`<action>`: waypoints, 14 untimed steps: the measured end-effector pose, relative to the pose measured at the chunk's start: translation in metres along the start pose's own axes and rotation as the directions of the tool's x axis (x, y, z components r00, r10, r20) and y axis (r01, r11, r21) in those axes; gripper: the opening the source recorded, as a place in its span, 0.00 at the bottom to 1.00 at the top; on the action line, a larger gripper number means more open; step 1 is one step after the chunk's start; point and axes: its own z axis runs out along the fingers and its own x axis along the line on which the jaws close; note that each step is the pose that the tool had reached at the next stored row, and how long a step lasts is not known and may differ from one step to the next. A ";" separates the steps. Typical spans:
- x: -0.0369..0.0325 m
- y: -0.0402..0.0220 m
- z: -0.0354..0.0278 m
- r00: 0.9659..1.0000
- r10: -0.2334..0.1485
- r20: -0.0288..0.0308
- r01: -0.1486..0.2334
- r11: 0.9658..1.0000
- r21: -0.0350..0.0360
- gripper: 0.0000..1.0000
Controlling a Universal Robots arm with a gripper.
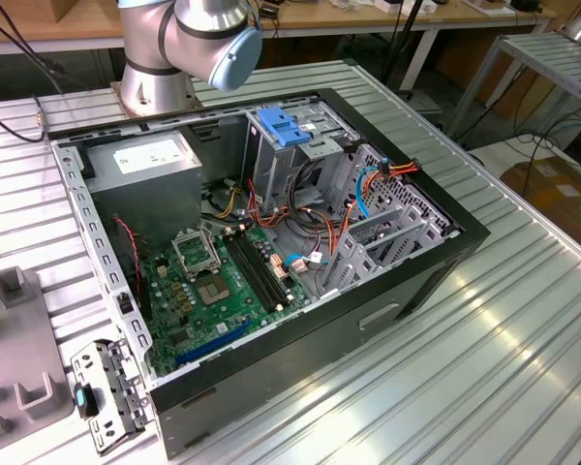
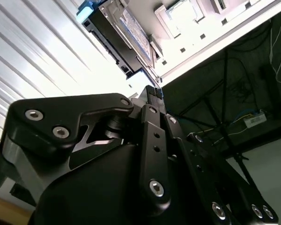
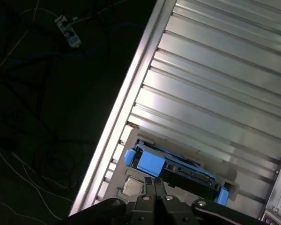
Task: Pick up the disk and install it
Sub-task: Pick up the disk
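Observation:
The disk (image 3: 183, 170), a black drive in a blue plastic frame, lies in a grey fixture on the ribbed metal table near its edge. In the second wrist view the disk (image 2: 113, 38) shows its black side and pale label. My gripper (image 3: 153, 182) hovers just short of the disk's blue end, its two black fingers pressed together with nothing between them. In the second wrist view the gripper (image 2: 152, 92) points toward the disk, a little apart from it. The open computer case (image 1: 421, 281) lies on its side in the exterior view, with a blue bracket (image 1: 282, 127) on its drive cage.
The arm's base (image 1: 155, 82) stands behind the case. Inside are a grey power supply (image 1: 147, 163), a green motherboard (image 1: 218, 286) and loose cables (image 1: 368, 184). A grey fixture (image 1: 15, 334) and a metal bracket (image 1: 105, 392) lie at the exterior view's left. The table edge (image 3: 126, 108) drops to a dark floor.

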 end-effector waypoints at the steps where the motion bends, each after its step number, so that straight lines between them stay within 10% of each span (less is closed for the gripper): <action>1: 0.0000 0.0000 0.0000 1.000 -0.016 -0.001 0.016 1.000 0.001 0.11; 14: 0.0000 0.0000 0.0000 0.998 -0.057 -0.003 0.057 0.998 0.002 0.11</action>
